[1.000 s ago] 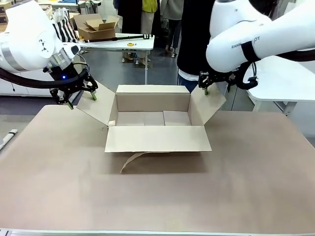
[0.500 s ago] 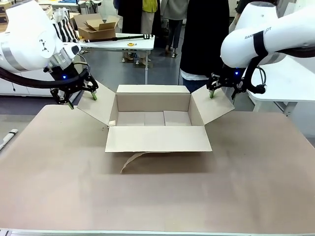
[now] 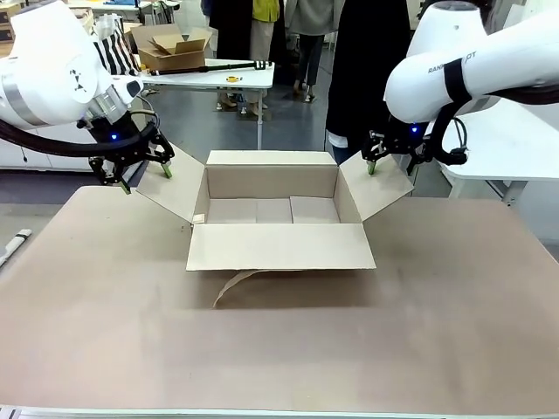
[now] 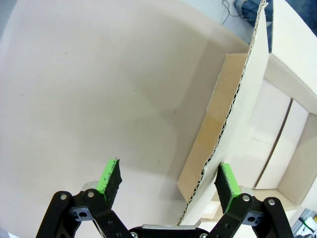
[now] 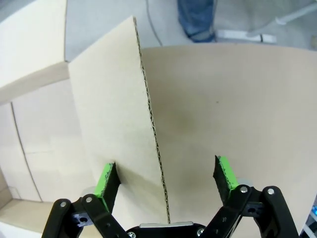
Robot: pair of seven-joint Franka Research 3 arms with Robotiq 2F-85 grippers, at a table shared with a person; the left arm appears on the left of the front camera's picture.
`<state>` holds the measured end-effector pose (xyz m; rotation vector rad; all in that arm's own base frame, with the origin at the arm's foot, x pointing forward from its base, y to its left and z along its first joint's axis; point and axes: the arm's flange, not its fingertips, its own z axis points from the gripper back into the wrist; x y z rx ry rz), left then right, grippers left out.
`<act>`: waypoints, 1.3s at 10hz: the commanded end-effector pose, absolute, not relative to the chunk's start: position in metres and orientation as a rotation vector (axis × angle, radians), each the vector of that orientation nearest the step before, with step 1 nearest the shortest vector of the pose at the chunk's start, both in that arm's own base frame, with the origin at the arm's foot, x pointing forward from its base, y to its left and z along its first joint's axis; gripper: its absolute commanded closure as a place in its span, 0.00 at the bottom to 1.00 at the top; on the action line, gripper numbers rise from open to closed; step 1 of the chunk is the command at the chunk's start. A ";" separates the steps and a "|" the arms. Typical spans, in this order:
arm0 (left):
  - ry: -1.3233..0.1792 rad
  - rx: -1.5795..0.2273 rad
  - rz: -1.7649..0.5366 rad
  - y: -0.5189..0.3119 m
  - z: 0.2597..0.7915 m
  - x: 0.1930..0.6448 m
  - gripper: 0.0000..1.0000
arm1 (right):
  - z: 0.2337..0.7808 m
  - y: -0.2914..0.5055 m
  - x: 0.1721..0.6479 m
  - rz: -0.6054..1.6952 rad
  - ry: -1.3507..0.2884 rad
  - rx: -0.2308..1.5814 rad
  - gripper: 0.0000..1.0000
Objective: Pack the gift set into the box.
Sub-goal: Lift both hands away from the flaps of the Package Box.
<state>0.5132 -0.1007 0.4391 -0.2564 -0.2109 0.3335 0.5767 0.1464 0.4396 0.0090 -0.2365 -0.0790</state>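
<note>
The box stands open in the middle of the brown table, its four flaps spread and its inside bare. My left gripper is open and straddles the upper edge of the left flap; in the left wrist view that gripper has the corrugated edge running between its green pads. My right gripper is open astride the right flap, and in the right wrist view the gripper has a pad on either side of the edge. The gift set is out of view.
A person in dark clothes stands just behind the box's far right corner. A smaller cardboard box sits on a far white table. A torn strip of cardboard curls out below the box's front flap.
My right gripper swung out to the right and came slightly back, and the right flap now leans further outward. The person behind shifted. The left arm has not moved.
</note>
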 end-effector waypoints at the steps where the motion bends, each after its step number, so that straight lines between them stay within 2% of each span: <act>1: -0.221 -0.235 0.349 -0.101 0.441 0.512 0.00 | 0.444 0.148 0.578 -0.102 -0.238 -0.018 0.00; 13: -0.221 -0.235 0.349 -0.101 0.441 0.512 0.00 | 0.444 0.148 0.578 -0.102 -0.238 -0.018 0.00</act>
